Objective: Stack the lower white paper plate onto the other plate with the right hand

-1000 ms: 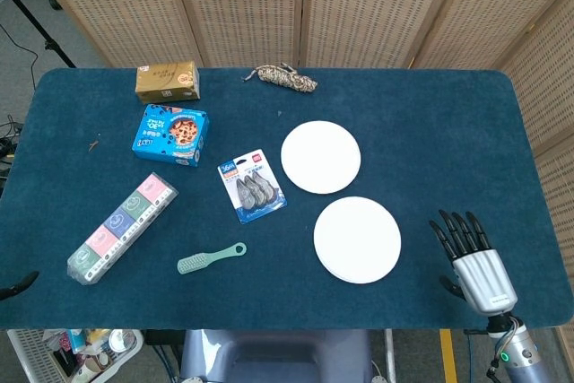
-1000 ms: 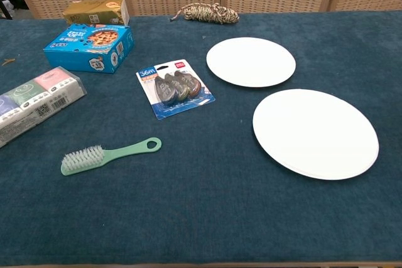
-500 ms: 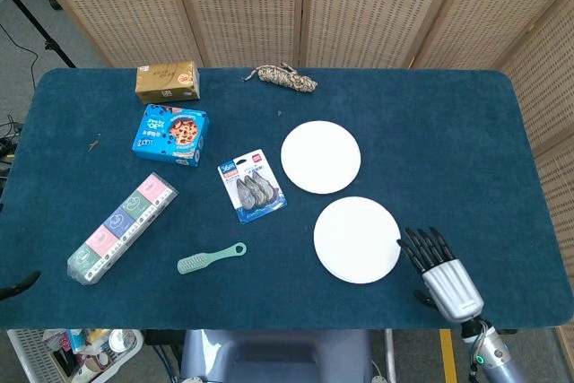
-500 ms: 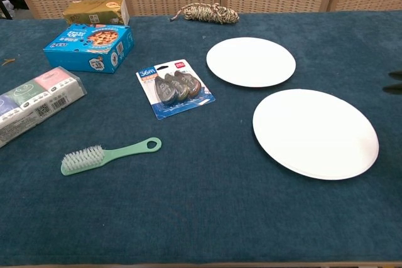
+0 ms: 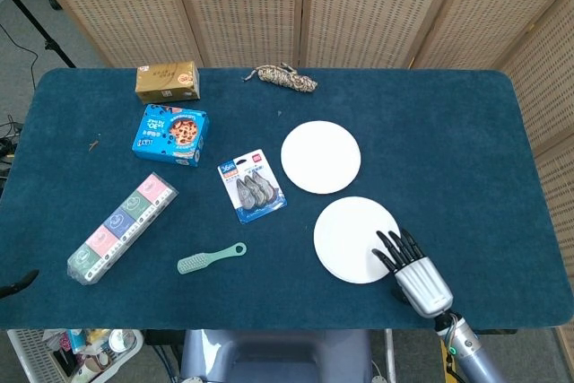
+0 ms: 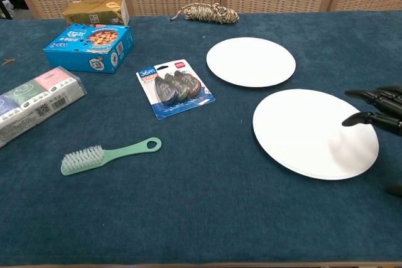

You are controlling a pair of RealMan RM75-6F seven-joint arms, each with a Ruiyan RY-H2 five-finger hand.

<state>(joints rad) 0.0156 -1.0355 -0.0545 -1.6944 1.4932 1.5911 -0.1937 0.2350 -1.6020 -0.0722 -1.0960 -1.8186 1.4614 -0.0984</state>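
Note:
Two white paper plates lie flat on the blue table. The lower plate (image 5: 352,239) (image 6: 311,132) is nearer to me; the other plate (image 5: 320,156) (image 6: 250,61) lies just beyond it, slightly left. My right hand (image 5: 411,270) (image 6: 379,110) hovers over the lower plate's right edge, fingers spread and pointing left, holding nothing. Its fingertips (image 6: 349,121) reach over the plate rim. My left hand just shows at the left edge of the head view.
Left of the plates lie a blister pack of correction tapes (image 5: 252,188), a green brush (image 5: 210,259), a wrapped row of boxes (image 5: 122,228), a blue cookie box (image 5: 170,134), a gold box (image 5: 167,81) and a rope bundle (image 5: 283,77).
My right hand has moved left from the table's right front corner to above the lower plate's right edge. The plates have not moved.

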